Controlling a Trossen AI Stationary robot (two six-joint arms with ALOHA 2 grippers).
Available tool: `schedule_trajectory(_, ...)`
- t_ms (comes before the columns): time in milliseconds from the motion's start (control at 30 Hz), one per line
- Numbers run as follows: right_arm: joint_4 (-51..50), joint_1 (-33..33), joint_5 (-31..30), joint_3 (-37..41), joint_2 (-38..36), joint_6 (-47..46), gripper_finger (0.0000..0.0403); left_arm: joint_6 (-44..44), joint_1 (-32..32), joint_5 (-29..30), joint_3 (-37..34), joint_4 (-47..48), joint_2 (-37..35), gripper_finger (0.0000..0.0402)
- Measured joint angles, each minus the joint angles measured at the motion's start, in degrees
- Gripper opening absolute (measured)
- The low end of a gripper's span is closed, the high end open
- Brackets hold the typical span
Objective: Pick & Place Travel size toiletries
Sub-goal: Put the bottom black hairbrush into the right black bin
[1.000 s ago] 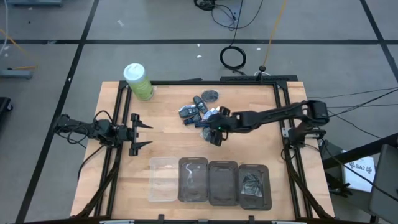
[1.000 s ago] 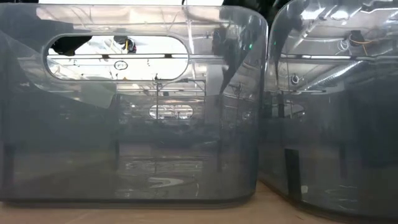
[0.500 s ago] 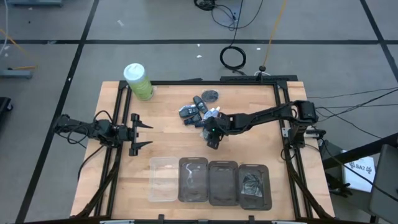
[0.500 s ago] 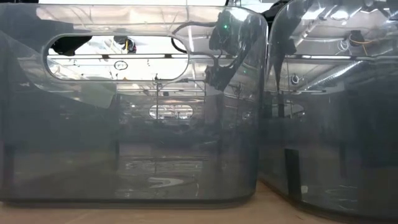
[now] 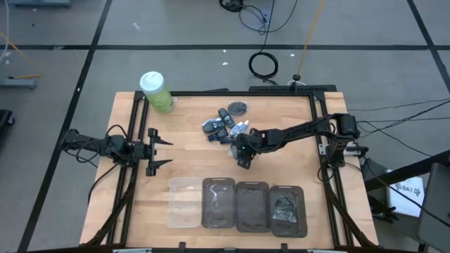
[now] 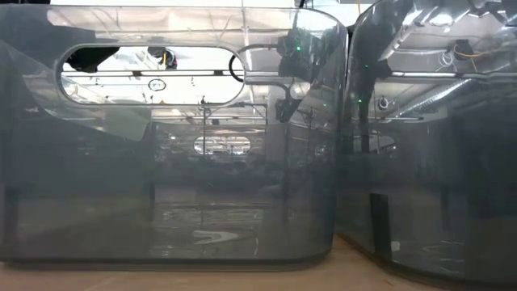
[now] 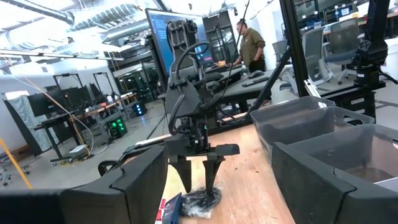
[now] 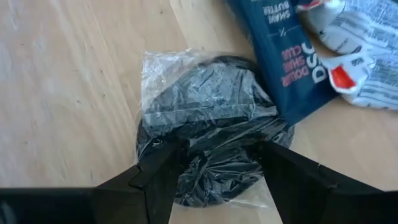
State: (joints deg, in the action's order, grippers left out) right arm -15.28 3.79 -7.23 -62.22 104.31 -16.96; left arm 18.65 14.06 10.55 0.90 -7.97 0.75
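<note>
The toiletries lie in a small pile (image 5: 223, 128) at the table's middle. The right wrist view shows a dark navy sachet (image 8: 291, 57) and a white tube with a red mark (image 8: 348, 43) flat on the wood. My right gripper (image 8: 217, 149) is open and points down at the pile's near side (image 5: 243, 156). Its fingers stand on either side of a black thing wrapped in clear plastic (image 8: 211, 112), next to the navy sachet. My left gripper (image 5: 163, 151) waits open at the table's left edge. My right gripper comes from above with one finger (image 8: 163, 174) on each side of the black plastic-wrapped thing, which lies on the table. The fingertips overlap the wrap's edge (image 8: 180, 155); whether they touch it I cannot tell.
A green canister with a white lid (image 5: 156, 91) stands at the far left corner. A round dark thing (image 5: 239, 107) lies beyond the pile. A row of several bins, one clear (image 5: 184, 202) and others grey (image 5: 252, 206), lines the near edge. A person shows in the room behind (image 7: 252, 45).
My right gripper has shifted a little toward the table's left and near edge, over the near side of the pile. The pile and my left arm have stayed still.
</note>
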Motion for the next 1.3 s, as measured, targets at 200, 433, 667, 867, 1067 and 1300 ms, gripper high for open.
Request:
schedule_trajectory(200, 0.81, 0.00, -0.06, 2.36, -0.28, -0.49, 0.0198, 0.00, 0.00, 0.00, 0.01, 0.00, 0.01, 0.0283)
schedule_trajectory(433, 0.73, 0.02, 1.29, 2.82, -0.28, -0.42, 0.0160, 0.00, 0.01, 0.00, 0.01, 0.00, -0.02, 0.0283)
schedule_trajectory(667, 0.56, 0.00, 1.43, 2.86, -0.21, -0.02, 0.0112, 0.00, 0.00, 0.00, 0.01, 0.00, 0.00, 0.0283)
schedule_trajectory(867, 0.45, -0.02, 1.58, 2.89, -0.16, 0.26, 0.0070, 0.00, 0.01, 0.01, 0.01, 0.00, 0.00, 0.0283)
schedule_trajectory(1067, 0.45, -0.02, 1.80, 2.93, -0.11, 1.37, 0.0029, 0.00, 0.00, 0.02, -0.01, 0.00, -0.01, 0.0283)
schedule_trajectory(1300, 0.47, -0.04, 1.78, 2.95, -0.10, 2.86, 0.0003, 0.00, 0.01, 0.02, 0.01, 0.00, 0.01, 0.0283)
